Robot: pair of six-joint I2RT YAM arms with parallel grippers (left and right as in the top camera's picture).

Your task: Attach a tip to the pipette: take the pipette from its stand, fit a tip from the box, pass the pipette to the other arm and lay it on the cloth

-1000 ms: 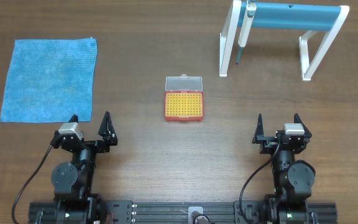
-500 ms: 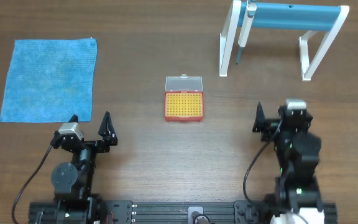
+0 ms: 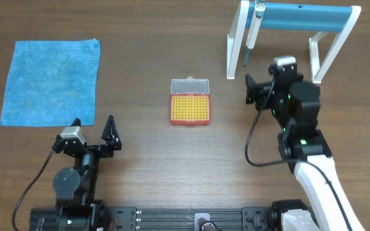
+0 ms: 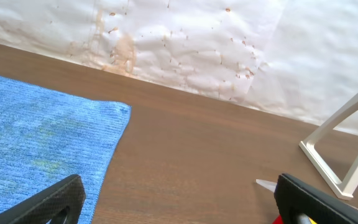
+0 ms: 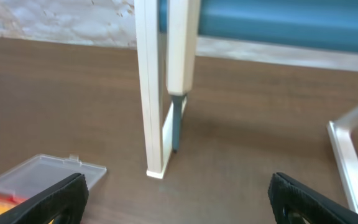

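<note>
The pipette point(image 3: 252, 36) hangs from the left end of the white stand's blue bar point(image 3: 304, 15); in the right wrist view its white body point(image 5: 181, 56) ends in a dark shaft beside a stand leg point(image 5: 148, 93). My right gripper point(image 3: 266, 90) is open and lifted, just in front of the pipette, apart from it; its fingers point(image 5: 42, 200) hold nothing. The orange tip box point(image 3: 189, 109) stands mid-table with its clear lid point(image 5: 42, 175) folded back. The blue cloth point(image 3: 50, 82) lies far left. My left gripper point(image 3: 93, 125) rests open near the cloth's corner point(image 4: 36, 149).
The stand's right leg point(image 3: 326, 54) slants down toward the table beside my right arm. A pale wall point(image 4: 197, 43) backs the table's far edge. Bare wood lies between the cloth and the tip box.
My right arm has risen from its rest pose and swung up the table and slightly left, toward the pipette end of the stand. The left arm has not moved.
</note>
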